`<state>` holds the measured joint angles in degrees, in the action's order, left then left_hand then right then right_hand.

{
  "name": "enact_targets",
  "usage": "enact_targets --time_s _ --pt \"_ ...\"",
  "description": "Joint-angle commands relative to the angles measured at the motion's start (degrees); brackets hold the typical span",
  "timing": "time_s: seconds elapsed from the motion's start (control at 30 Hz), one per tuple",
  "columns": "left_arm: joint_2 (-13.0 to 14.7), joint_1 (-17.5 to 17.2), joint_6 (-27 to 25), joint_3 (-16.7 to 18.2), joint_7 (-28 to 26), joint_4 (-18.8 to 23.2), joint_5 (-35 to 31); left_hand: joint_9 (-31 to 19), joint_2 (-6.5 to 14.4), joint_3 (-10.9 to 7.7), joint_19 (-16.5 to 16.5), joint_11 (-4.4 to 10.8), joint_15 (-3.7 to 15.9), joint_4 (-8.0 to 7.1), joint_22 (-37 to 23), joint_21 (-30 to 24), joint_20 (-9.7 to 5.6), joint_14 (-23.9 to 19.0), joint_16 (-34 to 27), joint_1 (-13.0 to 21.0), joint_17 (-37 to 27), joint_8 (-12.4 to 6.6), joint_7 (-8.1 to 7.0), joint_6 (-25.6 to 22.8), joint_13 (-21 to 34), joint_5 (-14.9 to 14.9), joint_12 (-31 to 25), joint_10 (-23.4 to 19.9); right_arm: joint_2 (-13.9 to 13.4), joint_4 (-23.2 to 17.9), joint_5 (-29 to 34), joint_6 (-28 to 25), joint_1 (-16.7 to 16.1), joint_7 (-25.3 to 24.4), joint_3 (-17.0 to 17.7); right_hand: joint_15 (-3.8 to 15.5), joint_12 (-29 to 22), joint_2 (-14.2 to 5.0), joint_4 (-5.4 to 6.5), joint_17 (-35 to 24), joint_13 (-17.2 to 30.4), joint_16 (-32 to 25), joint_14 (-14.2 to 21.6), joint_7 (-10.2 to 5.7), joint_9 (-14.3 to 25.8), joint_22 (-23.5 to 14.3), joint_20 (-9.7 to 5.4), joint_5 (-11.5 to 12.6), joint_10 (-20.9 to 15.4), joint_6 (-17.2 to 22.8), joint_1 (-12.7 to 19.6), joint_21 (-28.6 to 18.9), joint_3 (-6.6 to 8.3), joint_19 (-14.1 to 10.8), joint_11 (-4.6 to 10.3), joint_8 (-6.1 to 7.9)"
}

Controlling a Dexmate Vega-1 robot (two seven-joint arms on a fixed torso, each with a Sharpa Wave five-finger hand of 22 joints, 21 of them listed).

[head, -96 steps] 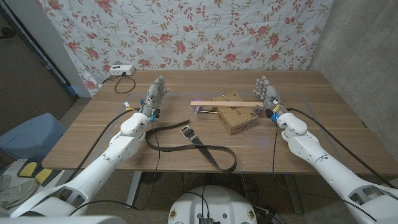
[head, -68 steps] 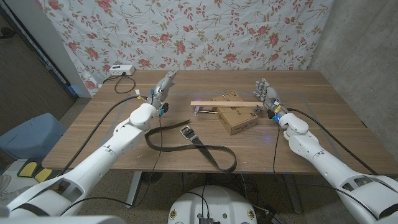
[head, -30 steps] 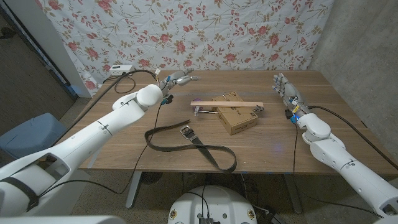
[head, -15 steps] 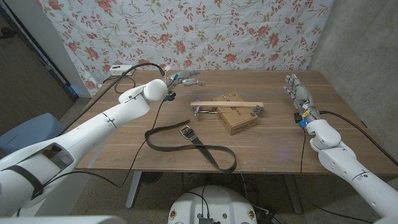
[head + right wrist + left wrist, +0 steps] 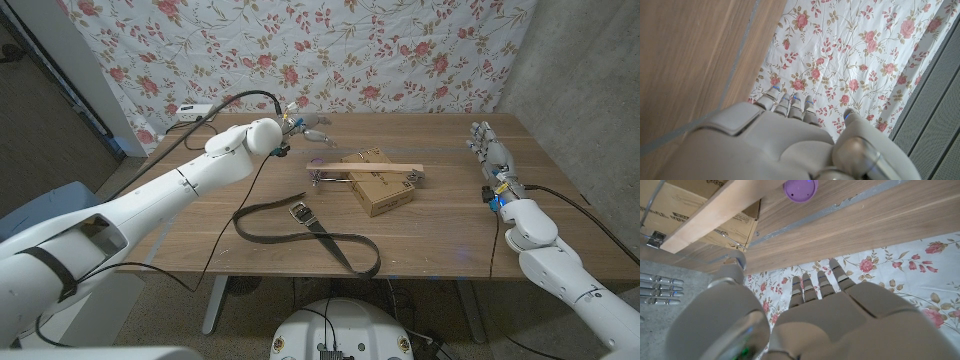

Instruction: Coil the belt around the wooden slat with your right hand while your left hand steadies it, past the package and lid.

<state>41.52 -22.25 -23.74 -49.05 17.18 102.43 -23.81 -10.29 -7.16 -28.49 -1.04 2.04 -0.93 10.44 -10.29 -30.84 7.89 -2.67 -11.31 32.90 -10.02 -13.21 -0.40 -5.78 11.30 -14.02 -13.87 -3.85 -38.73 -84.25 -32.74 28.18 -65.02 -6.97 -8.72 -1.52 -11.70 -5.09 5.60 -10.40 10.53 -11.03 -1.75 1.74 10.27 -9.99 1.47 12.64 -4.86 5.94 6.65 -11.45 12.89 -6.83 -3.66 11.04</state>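
Here, both hands hover open above the desk (image 5: 180, 215), holding nothing.
The left hand (image 5: 305, 127), fingers apart, hangs near the wooden slat (image 5: 364, 168), which lies across the cardboard package (image 5: 378, 184). The right hand (image 5: 492, 152), fingers straight, is at the desk's right. The black belt (image 5: 305, 229) lies looped near the front edge.

Matt leather belt (image 5: 300, 230) — pale bare-wood slat (image 5: 364, 168).

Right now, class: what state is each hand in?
Left hand: open, holding nothing, near the wooden slat.
Right hand: open, holding nothing.
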Motion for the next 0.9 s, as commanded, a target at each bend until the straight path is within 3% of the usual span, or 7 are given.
enact_targets --time_s 0.03,0.07,0.2,0.67,0.9 --pt "-0.9 3.8 -4.3 -4.7 9.2 3.6 -10.2 -0.4 -0.3 0.57 0.5 -0.13 0.28 -0.41 -0.2 0.4 0.16 -1.3 -0.5 2.7 -0.4 -0.78 -0.19 -2.7 0.3 -0.8 -0.3 -1.2 0.7 0.2 -0.5 2.1 -1.8 0.3 1.4 -0.24 0.0 0.33 -0.31 -0.2 0.3 -0.2 0.3 0.09 0.2 -0.2 0.18 0.1 -0.6 0.7 0.1 -0.2 0.17 -0.7 -0.34 0.08" --pt "-1.0 3.9 -4.9 -5.0 9.9 4.0 -11.3 -0.5 -0.4 0.8 0.6 0.7 0.34 -0.57 -0.3 0.6 0.05 -1.8 -0.6 3.3 -0.4 -0.9 -0.21 -3.5 0.3 -0.9 -0.5 -1.8 0.8 0.2 -0.6 2.2 -1.9 0.5 1.5 -0.21 0.0 0.34 -0.31 -0.2 0.3 -0.2 0.3 0.05 0.2 -0.2 0.12 0.1 -0.6 0.7 0.1 -0.2 0.16 -0.7 -0.3 0.06" --pt "-1.5 4.7 -6.6 -6.3 13.2 5.0 -15.1 -0.7 -0.6 1.65 0.9 1.21 0.87 -1.11 -0.3 1.0 0.26 -3.5 -1.1 4.5 -0.6 -1.44 0.0 -6.2 0.7 -1.1 -1.3 -4.1 0.9 0.4 -0.8 2.8 -2.3 0.7 1.9 -0.1 0.0 0.33 -0.32 -0.2 0.3 -0.2 0.3 0.0 0.2 -0.2 0.07 0.1 -0.6 0.7 0.1 -0.2 0.15 -0.7 -0.26 0.05" --pt "-5.1 6.4 -9.4 -9.5 23.1 4.5 -25.3 -0.8 -0.4 2.96 1.1 1.42 1.35 -1.73 -0.4 1.5 0.36 -4.9 -1.4 5.3 -0.8 -1.87 0.03 -9.2 1.2 -1.2 -2.0 -6.1 0.8 0.6 -1.8 3.7 -3.7 1.8 3.1 -0.13 0.1 0.29 -0.33 -0.2 0.3 -0.2 0.4 0.04 0.2 -0.2 0.09 0.1 -0.7 0.8 0.0 -0.2 0.15 -0.8 -0.28 0.03" --pt "-6.6 5.7 -9.8 -9.7 25.2 4.1 -28.8 -0.9 -0.4 3.36 1.3 1.49 1.19 -1.77 -0.5 1.7 0.74 -5.3 -1.5 5.8 -0.8 -1.86 0.15 -9.8 1.3 -1.2 -2.2 -6.6 0.9 1.6 -2.4 3.8 -3.4 2.9 3.2 -0.14 0.1 0.27 -0.35 -0.2 0.3 -0.2 0.5 0.05 0.2 -0.2 0.14 0.1 -0.7 0.8 0.0 -0.2 0.14 -0.8 -0.2 0.02"
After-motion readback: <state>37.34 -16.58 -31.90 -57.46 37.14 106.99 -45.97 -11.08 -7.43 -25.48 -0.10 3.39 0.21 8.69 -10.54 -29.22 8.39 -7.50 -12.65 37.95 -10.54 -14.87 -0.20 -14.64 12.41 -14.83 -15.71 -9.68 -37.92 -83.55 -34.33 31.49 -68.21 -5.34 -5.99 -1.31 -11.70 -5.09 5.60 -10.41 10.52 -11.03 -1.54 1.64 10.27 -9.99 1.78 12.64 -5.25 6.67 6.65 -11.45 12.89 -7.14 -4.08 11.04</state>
